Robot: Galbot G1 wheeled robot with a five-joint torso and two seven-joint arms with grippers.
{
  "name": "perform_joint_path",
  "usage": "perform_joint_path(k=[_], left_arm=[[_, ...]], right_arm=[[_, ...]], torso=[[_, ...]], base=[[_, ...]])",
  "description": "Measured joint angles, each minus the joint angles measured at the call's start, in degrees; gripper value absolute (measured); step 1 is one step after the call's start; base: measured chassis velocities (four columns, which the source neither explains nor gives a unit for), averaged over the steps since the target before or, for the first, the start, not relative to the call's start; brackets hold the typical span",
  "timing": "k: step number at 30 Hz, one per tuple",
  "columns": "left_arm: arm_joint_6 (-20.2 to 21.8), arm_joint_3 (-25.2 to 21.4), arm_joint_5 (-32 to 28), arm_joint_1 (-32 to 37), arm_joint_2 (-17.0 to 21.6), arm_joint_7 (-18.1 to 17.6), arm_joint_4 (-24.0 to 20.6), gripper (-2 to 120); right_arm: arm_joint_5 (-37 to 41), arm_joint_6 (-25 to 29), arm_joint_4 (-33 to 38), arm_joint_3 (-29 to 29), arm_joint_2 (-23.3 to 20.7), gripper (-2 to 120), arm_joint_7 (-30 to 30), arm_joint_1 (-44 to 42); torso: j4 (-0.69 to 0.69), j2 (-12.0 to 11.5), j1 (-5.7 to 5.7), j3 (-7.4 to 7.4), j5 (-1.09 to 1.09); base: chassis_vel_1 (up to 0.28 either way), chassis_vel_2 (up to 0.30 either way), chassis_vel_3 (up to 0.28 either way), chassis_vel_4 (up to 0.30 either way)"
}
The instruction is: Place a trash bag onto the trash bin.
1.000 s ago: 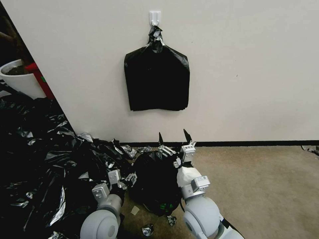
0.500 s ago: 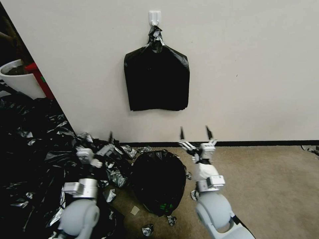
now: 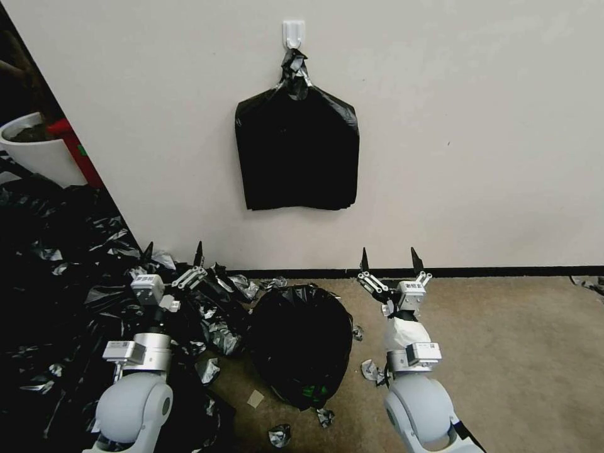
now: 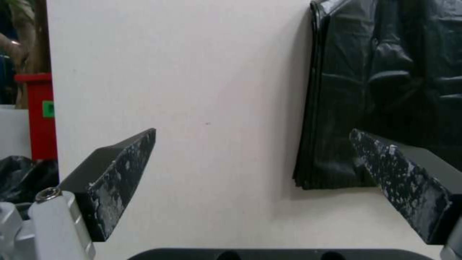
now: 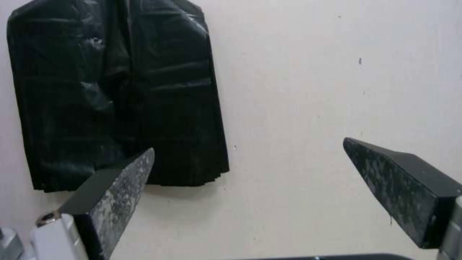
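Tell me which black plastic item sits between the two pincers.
The bag wrapping the bin, on the floor midway between left pincer and right pincer; the bundle hangs on the wall, the heap lies left.

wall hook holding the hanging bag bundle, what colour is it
White; the wall hook shows best in the head view, with the black bundle hanging from it.

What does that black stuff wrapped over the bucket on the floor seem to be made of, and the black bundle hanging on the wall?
The trash bag over the bin looks like thin plastic film: dark, crumpled, loosely draped. The hanging bundle seems to be the same film, folded flat; layered edges show at its bottom and glossy creases across it. Its white hook is probably moulded plastic, smooth and plain. Both pincers, left and right, hover open.
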Motion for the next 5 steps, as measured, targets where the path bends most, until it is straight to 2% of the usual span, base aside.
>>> perform_joint_path(k=[5], left_arm=[[0.03,0.04,-0.05,0.01,-0.01,-0.07,-0.01,100]], right_arm=[[0.02,-0.04,0.03,-0.05,-0.01,100,-0.01,0.02]], torso=[[0.0,0.0,0.0,0.0,0.0]], base=[[0.0,0.0,0.0,0.0]])
